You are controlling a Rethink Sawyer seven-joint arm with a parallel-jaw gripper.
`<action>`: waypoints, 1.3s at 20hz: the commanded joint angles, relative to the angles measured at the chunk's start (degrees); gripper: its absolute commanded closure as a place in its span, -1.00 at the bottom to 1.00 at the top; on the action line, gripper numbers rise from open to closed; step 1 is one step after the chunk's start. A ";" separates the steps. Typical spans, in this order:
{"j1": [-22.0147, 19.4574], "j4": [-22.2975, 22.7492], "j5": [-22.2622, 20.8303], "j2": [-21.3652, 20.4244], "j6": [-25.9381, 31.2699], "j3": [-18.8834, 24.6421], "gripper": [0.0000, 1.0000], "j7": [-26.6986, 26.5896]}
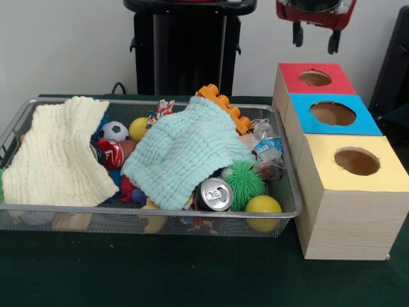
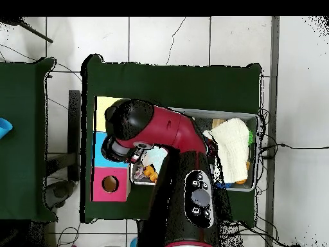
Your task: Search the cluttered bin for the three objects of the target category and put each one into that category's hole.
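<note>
The wire-mesh bin (image 1: 160, 211) holds mixed clutter under two cloths. One clear wrinkly bottle (image 1: 269, 149) with a blue-and-white label lies at the bin's right end, next to the boxes. Other bottles are hidden. The blue-topped box's hole (image 1: 333, 114) is the middle of three openings to the right of the bin. My gripper (image 1: 316, 36) hangs at the top edge, above the red-topped box, open and empty. In the overhead view the arm (image 2: 160, 128) covers the gripper and most of the bin (image 2: 258, 154).
A pale yellow cloth (image 1: 61, 153) and a mint cloth (image 1: 185, 150) cover much of the bin. A silver can (image 1: 213, 194), a green spiky ball (image 1: 244, 181), yellow balls (image 1: 263, 206) and an orange block (image 1: 223, 105) lie around them. The red-topped box (image 1: 300, 67) and yellow-topped box (image 1: 383, 169) flank the blue one.
</note>
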 commanded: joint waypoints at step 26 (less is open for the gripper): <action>-2.76 -3.34 -12.07 4.70 -14.30 3.51 -1.00 1.17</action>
